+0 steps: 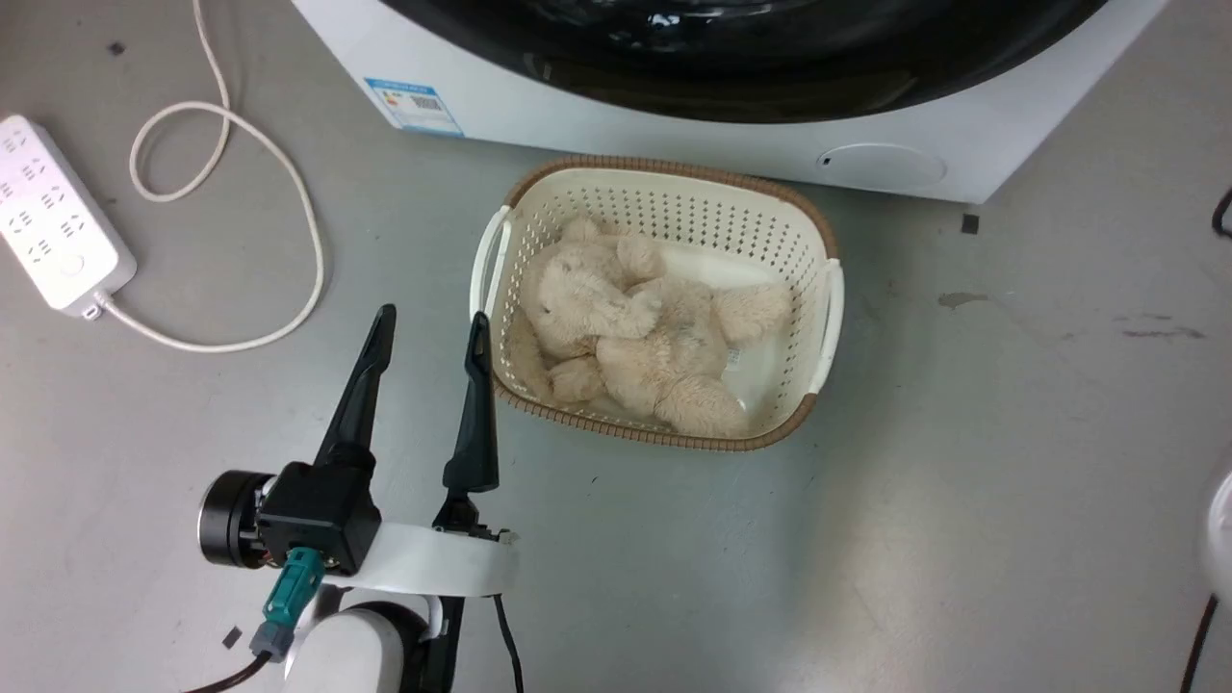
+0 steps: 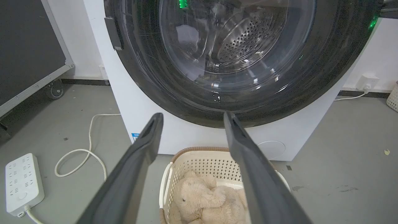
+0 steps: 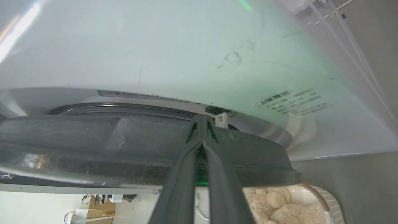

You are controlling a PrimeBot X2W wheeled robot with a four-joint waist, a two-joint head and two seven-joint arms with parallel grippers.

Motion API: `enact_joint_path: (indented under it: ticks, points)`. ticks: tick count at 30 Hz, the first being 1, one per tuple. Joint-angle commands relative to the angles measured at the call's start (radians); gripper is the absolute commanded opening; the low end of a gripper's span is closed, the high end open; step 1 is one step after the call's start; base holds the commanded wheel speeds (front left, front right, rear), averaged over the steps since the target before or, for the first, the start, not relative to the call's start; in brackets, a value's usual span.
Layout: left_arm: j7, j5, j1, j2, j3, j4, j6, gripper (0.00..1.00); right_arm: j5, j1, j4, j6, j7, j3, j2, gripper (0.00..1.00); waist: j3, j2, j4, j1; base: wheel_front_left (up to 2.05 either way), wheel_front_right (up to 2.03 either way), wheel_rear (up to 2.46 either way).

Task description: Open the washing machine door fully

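Head view, washing machine door (image 1: 770, 67): glossy black arc along the frame's top edge, on the white washer (image 1: 577, 106).
Head view, left gripper (image 1: 431, 318): lower left, fingers spread wide, empty, just beside the basket (image 1: 664, 166).
Left wrist view, washing machine door: upper centre, steel drum (image 2: 245, 40) visible through the glass.
Right wrist view, right gripper (image 3: 202, 119): centre, fingers pressed tip to tip at the door's dark rim, apparently touching it.

The smooth grey floor (image 1: 962, 500) before me carries the boxy white metal washing machine (image 1: 539, 106) at the far side. Just nearer stands a cream perforated plastic basket with a brown woven rim (image 1: 664, 207). To my left lies a flat white plastic power strip (image 1: 53, 217), its white cord (image 1: 298, 192) looping over the floor. A small dark stain (image 1: 962, 299) marks the right.
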Motion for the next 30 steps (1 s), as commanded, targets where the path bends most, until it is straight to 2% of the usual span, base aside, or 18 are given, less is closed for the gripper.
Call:
enact_joint_path:
  ticks: [1, 9, 14, 21, 22, 25, 30]
  points:
    - [-0.014, -0.005, -0.021, 0.001, -0.008, -0.010, 0.006, 1.00, 0.016, -0.070, 0.041, 0.000, 0.032, -0.032, -0.003, 0.00, 0.014, 0.0000, 0.010, -0.0001, 0.00, 0.00, 0.00]
    - [-0.031, -0.016, -0.037, 0.001, -0.024, -0.018, 0.018, 1.00, 0.002, -0.154, 0.139, 0.000, 0.124, -0.097, -0.019, 0.00, 0.034, 0.0000, 0.027, -0.0001, 0.00, 0.00, 0.00]
    - [-0.039, -0.021, -0.041, 0.001, -0.028, -0.017, 0.024, 1.00, -0.005, -0.144, 0.166, 0.000, 0.171, -0.114, -0.024, 0.00, 0.024, 0.0000, 0.030, -0.0001, 0.00, 0.00, 0.00]
    - [-0.054, -0.029, -0.032, 0.001, -0.034, -0.009, 0.027, 1.00, 0.031, -0.079, 0.176, -0.001, 0.274, -0.157, 0.000, 0.00, -0.033, 0.0000, 0.023, -0.0001, 0.00, 0.00, 0.00]
    - [-0.060, -0.031, -0.020, 0.001, -0.039, 0.002, 0.027, 1.00, 0.059, -0.037, 0.167, -0.001, 0.331, -0.170, 0.018, 0.00, -0.068, 0.0000, 0.020, -0.0001, 0.00, 0.00, 0.00]
    - [-0.066, -0.034, -0.003, 0.001, -0.039, 0.018, 0.025, 1.00, 0.097, 0.012, 0.150, -0.001, 0.393, -0.176, 0.034, 0.00, -0.109, 0.0000, 0.018, -0.0001, 0.00, 0.00, 0.00]
    - [-0.066, -0.034, 0.028, 0.001, -0.032, 0.052, 0.012, 1.00, 0.172, 0.131, 0.126, -0.001, 0.472, -0.118, 0.043, 0.00, -0.182, 0.0000, 0.013, -0.0001, 0.00, 0.00, 0.00]
